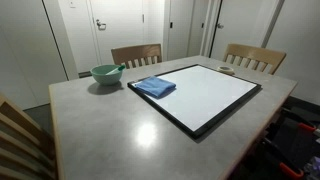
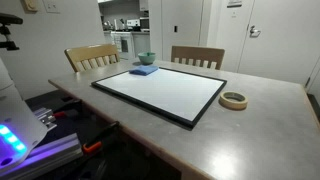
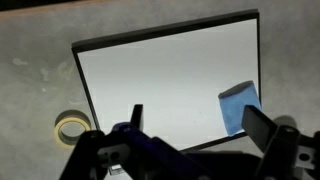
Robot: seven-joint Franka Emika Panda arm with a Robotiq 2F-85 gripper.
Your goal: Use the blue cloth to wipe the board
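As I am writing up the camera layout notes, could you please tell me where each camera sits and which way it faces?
Exterior view: beside a table corner, slightly raised, facing the board with the blue cloth on it and green bowl beside; no arm visible.
Exterior view: from another side, facing the board, tape roll near, blue cloth far; arm base visible at the left edge.
Wrist view: above, looking down on the board; open fingers along the bottom.
Shared: all three show board and blue cloth.
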